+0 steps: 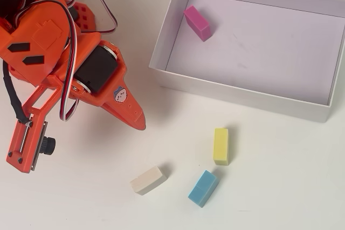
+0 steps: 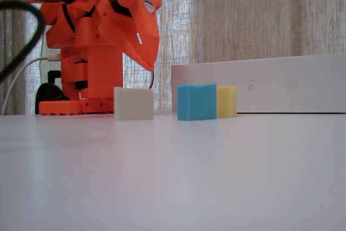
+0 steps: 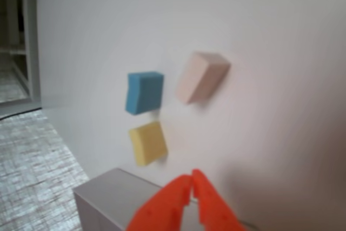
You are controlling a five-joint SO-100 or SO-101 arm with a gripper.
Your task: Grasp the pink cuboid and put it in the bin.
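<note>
**Pink cuboid in bin, tool clenched and empty**

Pink cuboid (image 1: 197,22) lies inside the bin (image 1: 161,41), on the pale floor near the upper-left corner in the overhead view, just beside the left wall, angled diagonally. Not visible in the fixed or wrist views.

Tool (image 3: 192,179): the two orange fingertips meet at a point in the wrist view, nothing between them. In the overhead view the tool (image 1: 141,124) points down-right over bare table (image 1: 280,187), outside the bin, near its lower-left corner. In the fixed view the tool tip hangs above the table surface, not touching it.

Three blocks are on the table outside the bin:
- yellow block (image 1: 221,146), below the bin's front wall, long axis vertical in the overhead view
- blue block (image 1: 203,188), just beside the yellow one's lower end, touching or nearly so, can't tell which
- cream block (image 1: 147,180), left of the blue one, apart from it

Fixed view shows cream (image 2: 133,103), blue (image 2: 197,101) and yellow (image 2: 226,101) in a row, bin wall (image 2: 281,84) behind. Orange arm base (image 2: 86,68) sits at left, curtain (image 2: 259,14) behind.
</note>
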